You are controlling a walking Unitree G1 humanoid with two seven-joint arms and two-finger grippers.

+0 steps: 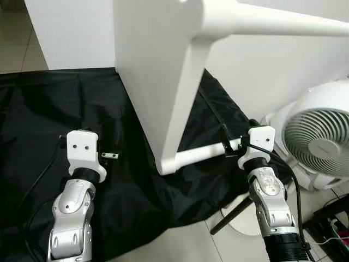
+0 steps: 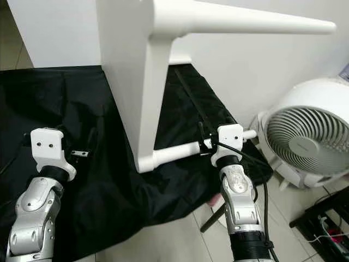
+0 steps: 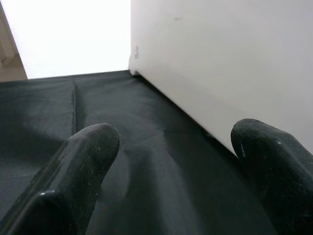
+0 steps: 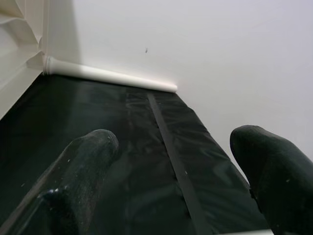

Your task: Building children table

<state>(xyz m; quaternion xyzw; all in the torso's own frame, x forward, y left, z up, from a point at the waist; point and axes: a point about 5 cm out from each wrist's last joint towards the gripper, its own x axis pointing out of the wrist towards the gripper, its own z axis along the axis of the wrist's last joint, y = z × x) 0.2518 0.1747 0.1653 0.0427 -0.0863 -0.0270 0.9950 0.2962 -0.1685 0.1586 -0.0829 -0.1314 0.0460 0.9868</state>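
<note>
1. Both grippers, left gripper (image 3: 171,161) and right gripper (image 4: 171,166), are held spread, empty, flanking the table (image 1: 147,82).
2. Table is tipped on black sheet (image 1: 32,120); legs (image 1: 202,154) are fitted; righting is judged outstanding.

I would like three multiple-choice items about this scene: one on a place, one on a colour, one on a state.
1. Where is the fan?
A. on the robot's right
B. on the robot's left
C. on the table

2. What colour is the sheet on the work table?
A. red
B. black
C. white

3. How is the left claw?
A. shut on a leg
B. shut on a screw
C. open

Answers: 1 A, it stands beside the right claw. 2 B, black cloth lies under the white table. 3 C, its fingers stand apart over bare cloth.
</note>
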